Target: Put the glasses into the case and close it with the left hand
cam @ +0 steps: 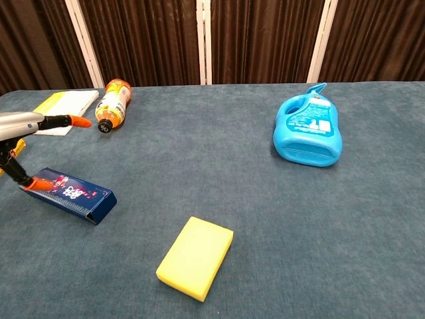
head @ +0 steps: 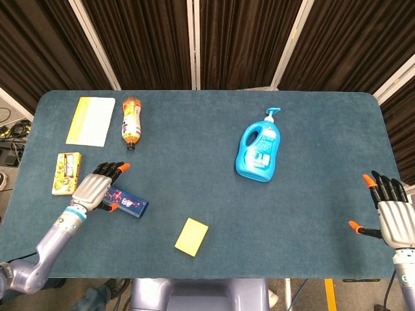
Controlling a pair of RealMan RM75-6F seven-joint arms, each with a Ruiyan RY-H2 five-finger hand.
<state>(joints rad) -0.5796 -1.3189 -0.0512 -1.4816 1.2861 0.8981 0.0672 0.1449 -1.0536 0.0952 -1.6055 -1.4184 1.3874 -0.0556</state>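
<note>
Judging the case (head: 128,204) shut with no glasses visible outside it, lying just left of the yellow sponge (head: 191,236), left hand (head: 94,189) spread over its far end holding nothing, right hand (head: 391,216) likewise splayed and idle well right of that sponge, leaving only withdrawal

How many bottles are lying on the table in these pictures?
2. An orange drink bottle lies at the far left beside the yellow booklet; a blue pump bottle lies right of centre. None seems hidden.
</note>
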